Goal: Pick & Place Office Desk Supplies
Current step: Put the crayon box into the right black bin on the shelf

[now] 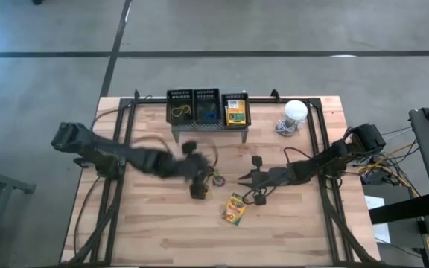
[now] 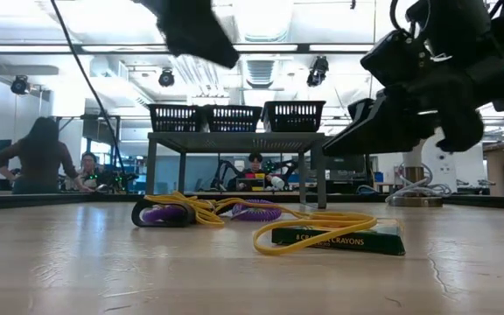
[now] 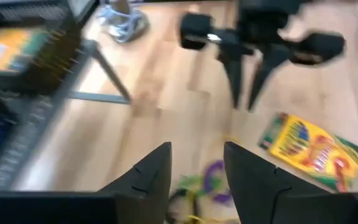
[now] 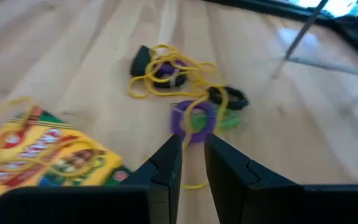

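Observation:
A yellow-and-green crayon box (image 1: 234,208) lies flat on the wooden table near its middle. Beside it, a tangle of yellow and purple rubber bands (image 1: 216,179) rests on the table; a purple coil (image 4: 194,118) lies among them. My left gripper (image 3: 197,168) hovers open above the bands, holding nothing. My right gripper (image 4: 192,162) points at the bands from the right, above the table, its fingers a narrow gap apart with nothing between them. A second crayon box (image 1: 235,110) sits in the right bin of the grey stand (image 1: 207,128).
The grey stand at the table's far side carries three black bins; the left one holds a yellow band (image 1: 181,112), the middle one something blue (image 1: 209,113). A white dome with a cable (image 1: 295,112) stands at the far right. People sit in the room beyond.

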Robot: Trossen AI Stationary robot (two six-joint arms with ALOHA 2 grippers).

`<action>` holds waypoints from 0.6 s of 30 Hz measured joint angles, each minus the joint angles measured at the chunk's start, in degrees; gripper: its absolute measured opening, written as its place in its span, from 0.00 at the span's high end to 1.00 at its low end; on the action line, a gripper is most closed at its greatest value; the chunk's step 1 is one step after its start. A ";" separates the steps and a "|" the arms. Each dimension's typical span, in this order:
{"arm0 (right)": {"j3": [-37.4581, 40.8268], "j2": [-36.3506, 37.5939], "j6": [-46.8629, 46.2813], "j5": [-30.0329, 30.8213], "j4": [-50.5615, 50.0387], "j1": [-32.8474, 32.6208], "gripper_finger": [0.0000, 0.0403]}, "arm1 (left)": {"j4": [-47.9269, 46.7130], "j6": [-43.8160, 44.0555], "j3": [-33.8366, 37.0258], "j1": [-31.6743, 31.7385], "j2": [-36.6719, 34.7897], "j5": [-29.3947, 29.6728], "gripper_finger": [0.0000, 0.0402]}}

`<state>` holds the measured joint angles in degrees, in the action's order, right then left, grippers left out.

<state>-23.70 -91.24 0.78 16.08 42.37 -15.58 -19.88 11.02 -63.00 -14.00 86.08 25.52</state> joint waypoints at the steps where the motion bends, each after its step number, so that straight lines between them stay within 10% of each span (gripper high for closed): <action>1: -0.07 -0.36 -0.97 -0.14 0.01 -0.35 0.84 | 2.50 1.02 2.28 -2.21 0.00 1.41 0.63; 9: -3.33 -3.49 -5.36 -7.01 -2.39 0.13 0.75 | 24.68 7.05 19.45 -14.32 0.00 3.94 0.63; 18: -13.32 -0.98 -4.34 -19.84 -31.48 1.24 0.53 | 31.69 10.40 24.64 -15.66 3.97 2.05 0.63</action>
<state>-37.02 -92.22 -3.56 -3.76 10.89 -14.34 11.81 21.42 -38.36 -29.65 90.05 27.57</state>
